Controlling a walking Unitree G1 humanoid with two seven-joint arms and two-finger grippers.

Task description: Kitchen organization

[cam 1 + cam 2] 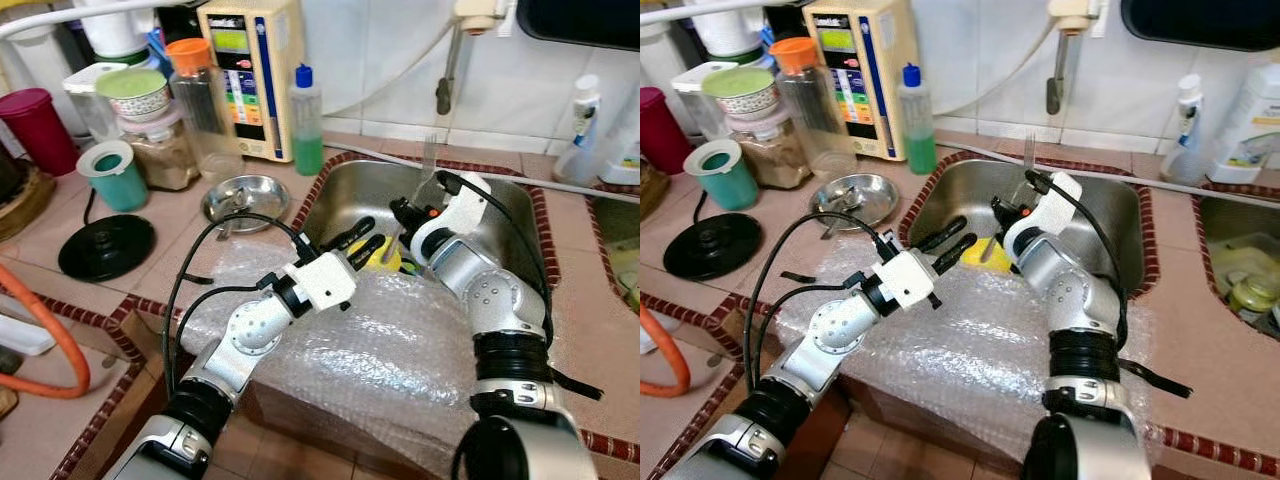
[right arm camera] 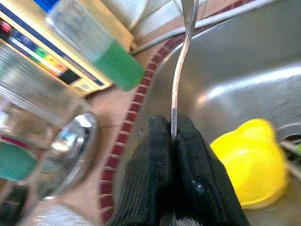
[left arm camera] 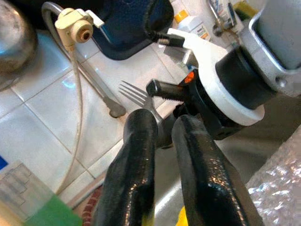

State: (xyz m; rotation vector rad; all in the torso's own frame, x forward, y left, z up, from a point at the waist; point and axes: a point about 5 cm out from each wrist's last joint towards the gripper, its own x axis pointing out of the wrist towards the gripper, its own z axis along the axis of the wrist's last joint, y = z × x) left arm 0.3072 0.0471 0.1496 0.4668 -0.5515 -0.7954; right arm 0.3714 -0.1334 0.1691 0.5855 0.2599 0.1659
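From my head, my right end effector (image 1: 415, 215) is pinching a fork (image 1: 431, 160) upright over the sink (image 1: 360, 190). My left end effector (image 1: 360, 240) is waiting half open beside a yellow thing (image 1: 385, 258). My left wrist is seeing the fork's prongs (image 3: 133, 92). My right wrist is seeing my fingers (image 2: 155, 179) closed on the handle; its prongs are cut off.

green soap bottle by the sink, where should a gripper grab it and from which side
Grip the green soap bottle around its body, below the blue cap, coming from the sink side. It stands upright and narrow, with the water filter box close on its other side.
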